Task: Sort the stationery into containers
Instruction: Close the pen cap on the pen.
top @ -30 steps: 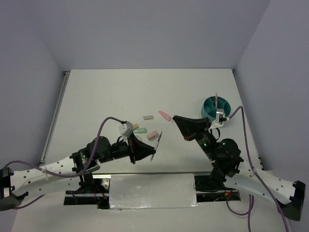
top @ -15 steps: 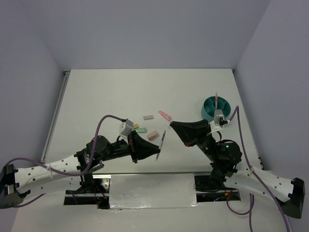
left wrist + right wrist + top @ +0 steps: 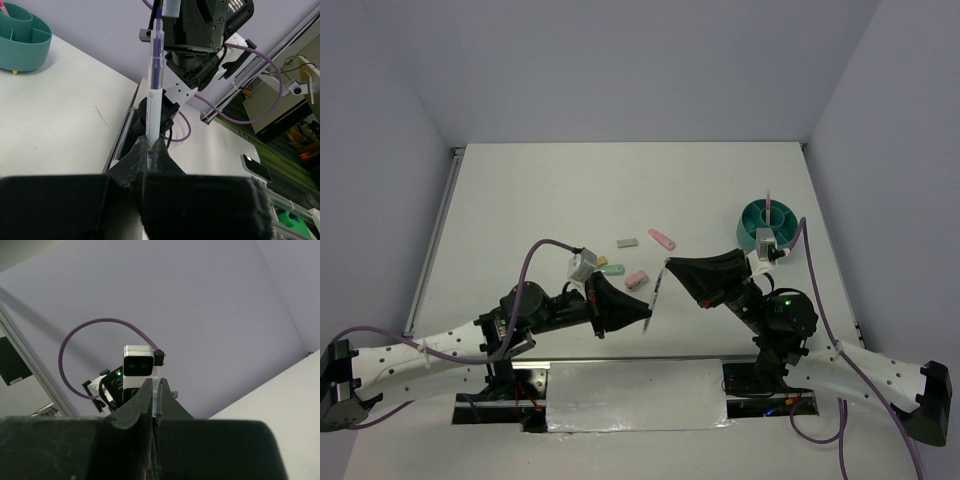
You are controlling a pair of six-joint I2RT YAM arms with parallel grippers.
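— Where is the pen (image 3: 655,290)?
— Above the near edge of the table (image 3: 520,200), left jaws closed on its lower end.
— And the right jaws?
— At its other end, closed, apparently on its cap.

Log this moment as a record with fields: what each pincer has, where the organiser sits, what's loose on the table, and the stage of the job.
left pincer: shut on the lower part of a pen, pen raised
right pincer: closed on a thin pale strip, apparently the pen's separate cap
organiser: teal, far right, pink pen standing in it
loose on the table: grey block, pink piece, green block, pink block
stage: looks like putting the cap on the pen
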